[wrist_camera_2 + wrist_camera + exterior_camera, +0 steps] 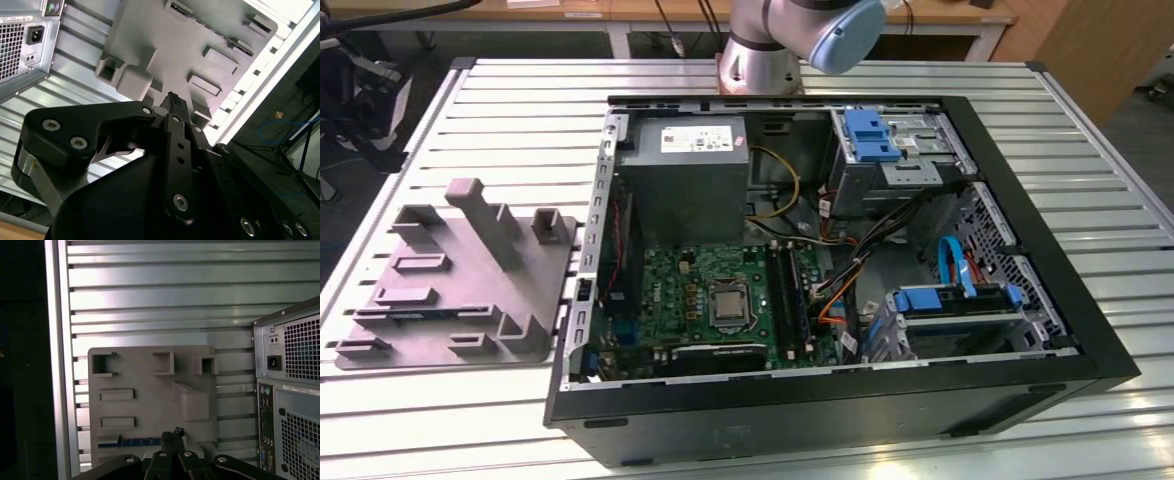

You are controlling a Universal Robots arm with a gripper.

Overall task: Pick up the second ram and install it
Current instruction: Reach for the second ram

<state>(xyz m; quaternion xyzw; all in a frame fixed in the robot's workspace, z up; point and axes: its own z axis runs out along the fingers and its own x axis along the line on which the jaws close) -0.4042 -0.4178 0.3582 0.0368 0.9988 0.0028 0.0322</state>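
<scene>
- My fingers (170, 440) are together, tip against tip, with nothing between them. The second wrist view shows the fingers (175, 115) closed in the same way.
- The second ram (132, 442) lies in a long slot of the grey holder (150, 405). It shows as a thin blue-green strip along the holder's edge.
- In the first wrist view my fingertips appear just beside one end of that strip. I judge they hang above it and do not touch it.
- The holder (467, 290) sits on the slatted metal bench (150, 290), just beside the open computer case (1067, 330).
- I expect the module to be light and stiff, a flat board that will not bend to suit a poor grip.
- I also judge it fragile. The chips and the contact edge should take no scraping, and a skewed squeeze could twist it in the slot.
- The best hold looks to be across its thin section, near the middle of its length, pads on the two flat faces. That keeps it level and leaves the contact edge free.
- The smooth faces may slip, so the clamp wants to be firm but not hard.
- A white label (692, 140) sits on the grey power supply, and a printed strip (300, 387) runs across the back of the case. I cannot make out the writing on either.
</scene>
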